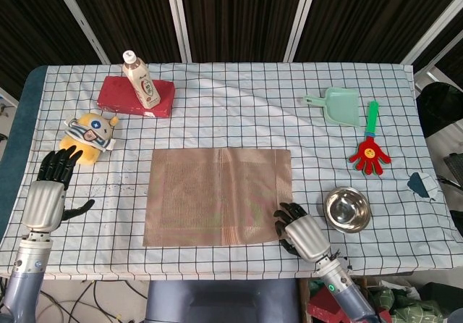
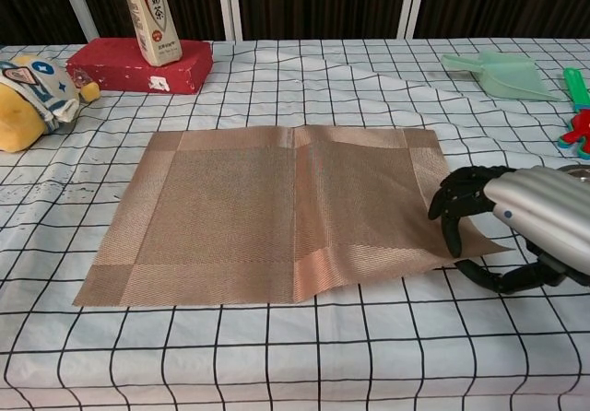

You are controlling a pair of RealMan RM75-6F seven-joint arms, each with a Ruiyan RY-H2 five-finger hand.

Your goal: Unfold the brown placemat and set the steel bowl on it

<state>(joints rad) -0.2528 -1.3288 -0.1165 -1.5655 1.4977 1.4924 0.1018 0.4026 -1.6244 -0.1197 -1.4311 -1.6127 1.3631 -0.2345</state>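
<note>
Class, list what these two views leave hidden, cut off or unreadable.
- Steel bowl: chest view shows only a sliver behind the right hand.
- Bottle: top cut off by the chest view's edge.
- Placemat corner: hidden in the head view by the right hand pinching it.
- Left hand: outside the chest view.

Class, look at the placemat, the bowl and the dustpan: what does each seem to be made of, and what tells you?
Placemat: probably woven vinyl or fabric; fine ribbed weave, slight sheen.
Bowl: polished steel; mirror-like reflections.
Dustpan: likely plastic; uniform pale green, smooth moulded shape.
</note>
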